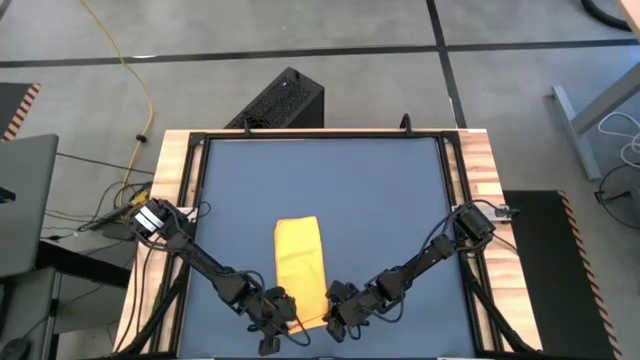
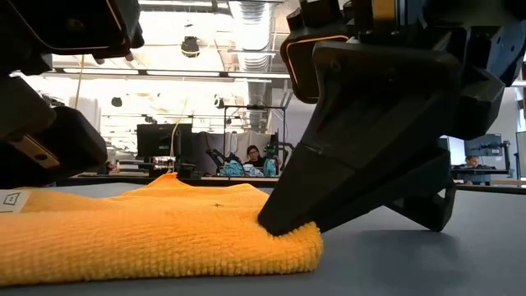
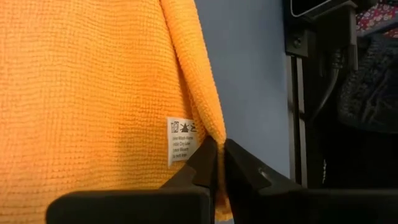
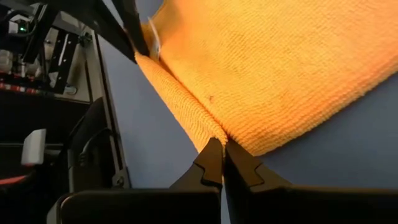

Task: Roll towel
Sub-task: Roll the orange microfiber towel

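High view: the towel point(image 1: 299, 262) is lying folded as a long narrow strip on the blue desk point(image 1: 320, 180), a little left of centre, its near end reaching toward the front edge. Both arms are converging on that near end, with the left gripper point(image 1: 285, 318) sitting at the strip's left near corner and the right gripper point(image 1: 332, 318) at its right near corner. Low view: the towel point(image 2: 156, 230) is resting flat on the desk point(image 2: 427, 263) as a thick folded layer, and one dark gripper point(image 2: 275, 224) is pressing its tip into the towel's corner; this is the right arm. A person is sitting at a monitor in the room behind. Left wrist view: the left gripper point(image 3: 219, 149) is holding its fingers together, pinching the towel's point(image 3: 87, 93) folded edge right beside the white tag point(image 3: 183, 140). Right wrist view: the right gripper point(image 4: 222, 149) is likewise holding its fingers together, clamped on the towel's point(image 4: 280, 68) corner where the folded edge meets the desk point(image 4: 348, 155).
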